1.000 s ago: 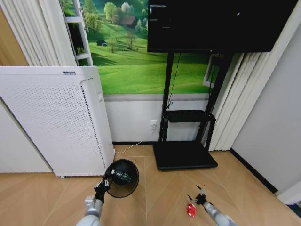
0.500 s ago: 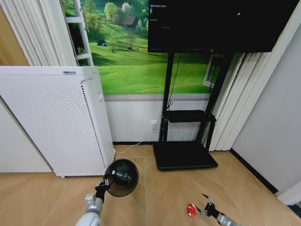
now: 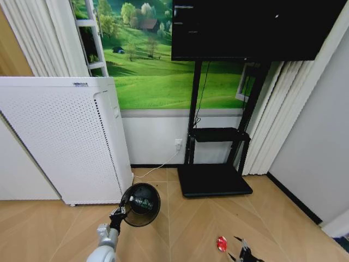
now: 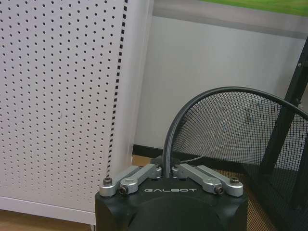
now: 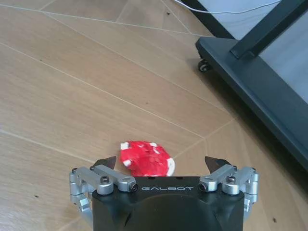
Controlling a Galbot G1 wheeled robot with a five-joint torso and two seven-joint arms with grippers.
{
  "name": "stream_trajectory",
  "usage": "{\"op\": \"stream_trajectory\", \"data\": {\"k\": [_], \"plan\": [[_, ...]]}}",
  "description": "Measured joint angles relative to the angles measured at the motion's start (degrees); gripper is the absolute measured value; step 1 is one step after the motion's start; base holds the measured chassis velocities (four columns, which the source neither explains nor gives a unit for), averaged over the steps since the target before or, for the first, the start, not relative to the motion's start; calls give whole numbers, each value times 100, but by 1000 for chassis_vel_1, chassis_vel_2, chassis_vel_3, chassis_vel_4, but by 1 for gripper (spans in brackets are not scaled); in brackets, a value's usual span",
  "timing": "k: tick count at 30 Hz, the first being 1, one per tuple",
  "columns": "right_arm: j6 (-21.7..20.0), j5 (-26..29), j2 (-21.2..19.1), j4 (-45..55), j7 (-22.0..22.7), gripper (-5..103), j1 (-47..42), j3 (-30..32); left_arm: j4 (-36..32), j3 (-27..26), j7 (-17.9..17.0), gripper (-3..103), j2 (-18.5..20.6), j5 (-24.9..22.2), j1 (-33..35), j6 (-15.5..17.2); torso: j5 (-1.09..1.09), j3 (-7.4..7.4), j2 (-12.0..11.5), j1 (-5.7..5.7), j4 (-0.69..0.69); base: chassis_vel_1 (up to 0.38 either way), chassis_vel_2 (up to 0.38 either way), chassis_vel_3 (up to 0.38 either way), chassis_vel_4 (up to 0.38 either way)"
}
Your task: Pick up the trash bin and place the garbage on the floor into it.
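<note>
Herringbone parquet floor (image 3: 191, 218) fills the lower part of the head frame; a white perforated appliance (image 3: 60, 142) stands at left, a black TV stand (image 3: 215, 180) at centre, with a green meadow mural on the wall behind.

Left gripper (image 3: 116, 215), lower left of centre in the head view, is clamped on the rolled rim of the trash bin (image 3: 140, 204). The bin is lifted and tipped, its mouth facing the camera. In the left wrist view the rim (image 4: 192, 103) runs down between the closed fingers (image 4: 144, 173), the mesh wall beside the appliance.

Right gripper (image 3: 244, 254) sits at the bottom edge, right of centre, jaws spread wide. A red lump of garbage (image 3: 221, 243) lies on the floor just beside it. In the right wrist view the lump (image 5: 146, 159) lies between the parted fingertips (image 5: 108, 162), untouched.
</note>
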Motion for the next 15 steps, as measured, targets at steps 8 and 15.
{"op": "stream_trajectory", "data": {"k": [8,15], "plan": [[-11,-240,350,-200,94,100,73,-107,-163,-94,-10,3,119,-63,107,30,3,0,0,0,1,0,0,0,0],[-96,-297,533,-511,271,100,327,-142,-204,-151,-15,3,184,-120,137,39,2,0,0,0,1,0,0,0,0]]}}
